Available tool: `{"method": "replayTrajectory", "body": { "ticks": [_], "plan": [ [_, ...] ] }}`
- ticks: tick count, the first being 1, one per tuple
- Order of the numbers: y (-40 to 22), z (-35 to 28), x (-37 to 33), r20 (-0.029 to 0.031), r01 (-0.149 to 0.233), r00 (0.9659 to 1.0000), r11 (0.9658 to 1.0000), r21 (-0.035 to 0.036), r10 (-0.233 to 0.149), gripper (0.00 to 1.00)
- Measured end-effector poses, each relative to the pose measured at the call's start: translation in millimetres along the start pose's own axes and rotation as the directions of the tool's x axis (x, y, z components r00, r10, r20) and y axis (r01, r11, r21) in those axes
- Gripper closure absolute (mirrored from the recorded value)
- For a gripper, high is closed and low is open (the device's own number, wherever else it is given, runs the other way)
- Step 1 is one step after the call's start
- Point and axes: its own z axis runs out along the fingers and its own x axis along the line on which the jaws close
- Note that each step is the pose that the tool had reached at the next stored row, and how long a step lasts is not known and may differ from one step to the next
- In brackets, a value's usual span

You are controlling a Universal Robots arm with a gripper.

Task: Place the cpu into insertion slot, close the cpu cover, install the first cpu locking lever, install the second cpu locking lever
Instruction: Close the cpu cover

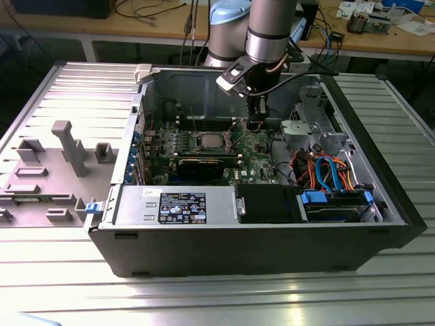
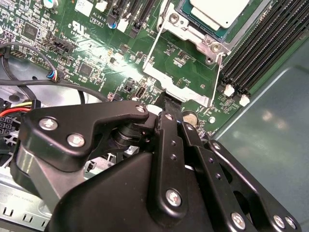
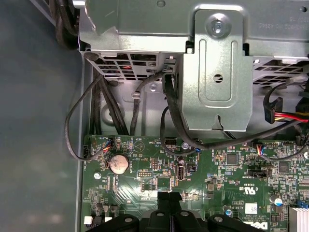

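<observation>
Reaching down into an open case (image 1: 238, 238) on a ribbed table (image 1: 204, 299), with the gripper (image 1: 255, 122) low over the green board (image 3: 145, 164), to the exterior view's right of the slot (image 2: 205, 38). Seen in both wrist views with black fingers (image 3: 163, 203) pressed together at the tips. In the second wrist view, pointing at the free edge of the cover (image 2: 174, 83); touching it or just short of it, cannot tell. Seated flat in the slot, silver top up: the cpu (image 2: 217, 12). Not yet closed over the cpu: the cover, swung open on the gripper's side of the slot, with board showing through its square cut-out. Beside the slot, long black memory slots (image 2: 260, 48) with white latches. Near the fingertips in the first wrist view, a round coin cell (image 3: 118, 164), and black cables (image 3: 77, 125) looping up from the board toward a grey metal drive cage (image 3: 217, 72). Along the case's near wall in the exterior view, a power supply (image 1: 182, 207) with a dark label, and beside it a bay (image 1: 333, 204) with blue latches. To the exterior view's left of the case, on the table, a grey fixture (image 1: 68, 146) with upright posts. Behind, a wooden bench (image 1: 68, 27) strewn with wires.
</observation>
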Motion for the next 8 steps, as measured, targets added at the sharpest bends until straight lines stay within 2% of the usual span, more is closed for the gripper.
{"method": "replayTrajectory", "body": {
  "ticks": [5,6,8],
  "plan": [
    [-0.6,0.1,0.0,-0.0001,0.000,1.0000,1.0000,0.0000,0.000,0.89],
    [-2.8,0.1,0.1,0.0000,0.000,1.0000,1.0000,0.0000,0.000,0.89],
    [-3.2,0.2,0.1,0.0000,0.000,1.0000,1.0000,0.0000,0.000,0.89]
  ]
}}
